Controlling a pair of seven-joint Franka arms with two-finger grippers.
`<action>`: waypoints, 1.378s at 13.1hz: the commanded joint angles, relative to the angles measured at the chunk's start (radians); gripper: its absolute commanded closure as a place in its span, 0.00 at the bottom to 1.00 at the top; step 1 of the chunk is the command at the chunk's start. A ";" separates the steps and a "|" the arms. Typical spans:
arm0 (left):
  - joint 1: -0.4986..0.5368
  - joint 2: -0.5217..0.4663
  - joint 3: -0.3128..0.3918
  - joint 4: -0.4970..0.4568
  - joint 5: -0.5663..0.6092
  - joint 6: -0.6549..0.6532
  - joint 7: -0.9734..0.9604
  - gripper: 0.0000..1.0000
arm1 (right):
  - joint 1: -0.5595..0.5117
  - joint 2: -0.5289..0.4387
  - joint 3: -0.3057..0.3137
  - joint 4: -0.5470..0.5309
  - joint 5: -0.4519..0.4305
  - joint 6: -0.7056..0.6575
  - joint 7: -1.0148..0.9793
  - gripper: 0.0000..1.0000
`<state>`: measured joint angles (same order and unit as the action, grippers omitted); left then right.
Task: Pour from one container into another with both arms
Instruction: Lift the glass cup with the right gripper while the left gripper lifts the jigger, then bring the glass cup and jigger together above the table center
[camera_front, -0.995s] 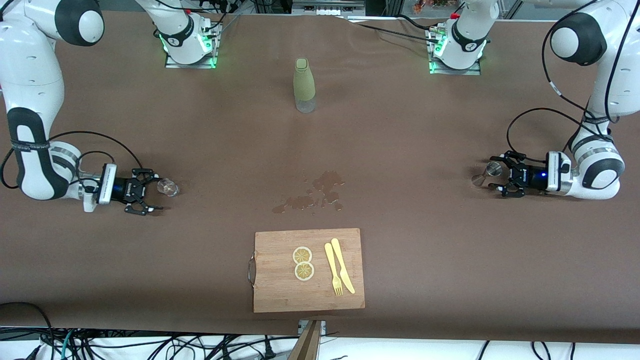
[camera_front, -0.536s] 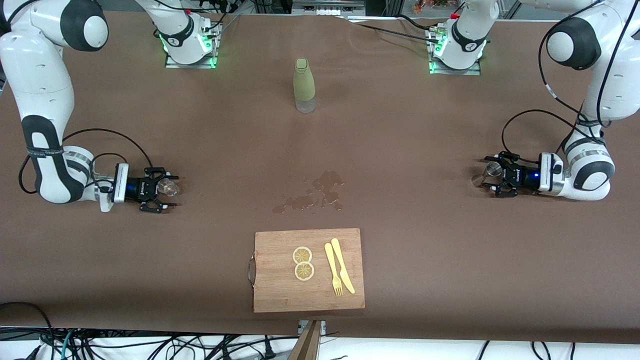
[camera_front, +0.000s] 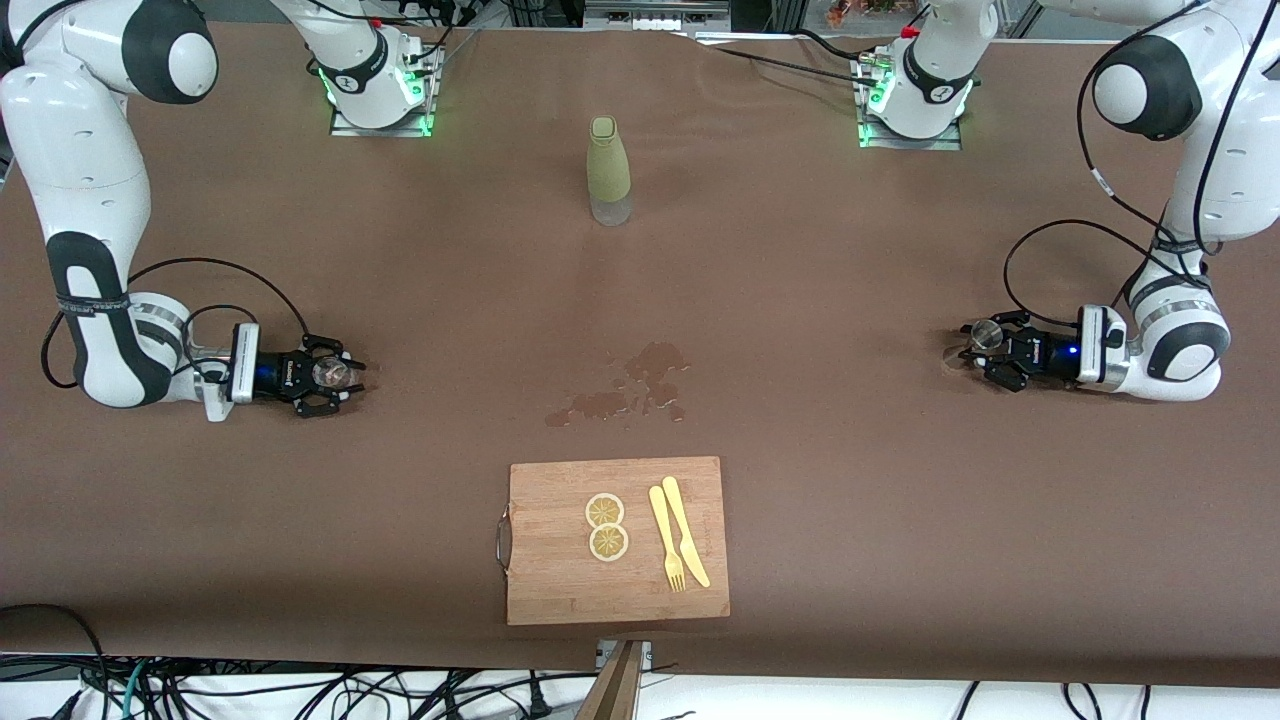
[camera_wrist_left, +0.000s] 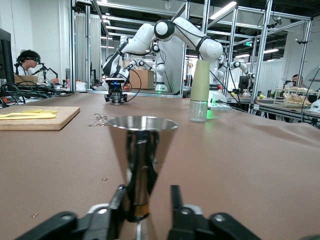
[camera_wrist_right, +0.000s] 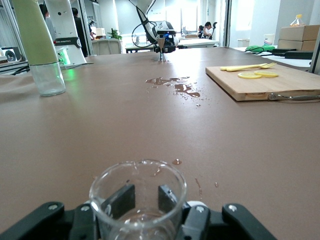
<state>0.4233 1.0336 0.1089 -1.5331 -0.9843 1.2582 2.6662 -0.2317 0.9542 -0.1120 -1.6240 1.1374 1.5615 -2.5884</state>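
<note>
Right arm: rises from its base at the top of the front view, folds down at the elbow and runs low and level over the counter (camera_front: 850, 300) at its own end, wrist horizontal.
Right end effector (camera_front: 325, 375): down at the counter surface, fingers pointing toward the middle of the counter, closed around a small clear glass beaker (camera_front: 331, 373); in the right wrist view the black fingers (camera_wrist_right: 121, 198) press on the base of the glass (camera_wrist_right: 138, 190).
Left arm: mirrors that pose at its own end, elbow high, forearm dropping to a horizontal wrist.
Left end effector (camera_front: 997, 350): low on the counter, closing on the narrow waist of a steel jigger (camera_front: 985, 335); in the left wrist view the fingers (camera_wrist_left: 116, 202) stand either side of the stem just under the upper cone (camera_wrist_left: 142, 145).
Jigger and beaker: both upright, standing at the two ends of the counter, well apart.
Bottle (camera_front: 608, 170): olive sleeve, clear base, upright between the two arm bases.
Spill (camera_front: 632, 385): dark wet patch near the counter's middle.
Cutting board (camera_front: 560, 590): nearer the front camera than the spill, carrying two lemon slices (camera_front: 606, 526), a yellow fork (camera_front: 666, 540) and a knife (camera_front: 685, 530).
</note>
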 joint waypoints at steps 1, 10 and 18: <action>-0.002 0.019 0.008 -0.001 -0.022 0.009 0.063 1.00 | -0.008 0.015 0.005 0.018 0.005 -0.056 0.007 0.98; -0.078 0.002 -0.001 0.039 -0.125 0.010 -0.029 1.00 | 0.034 0.002 0.158 0.163 -0.001 -0.120 0.345 1.00; -0.372 0.002 -0.087 0.076 -0.372 0.200 -0.227 1.00 | 0.251 -0.034 0.196 0.299 0.012 -0.010 0.603 1.00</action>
<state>0.1081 1.0437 0.0360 -1.4570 -1.3146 1.4077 2.4788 -0.0153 0.9464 0.0864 -1.3346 1.1382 1.5086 -2.0741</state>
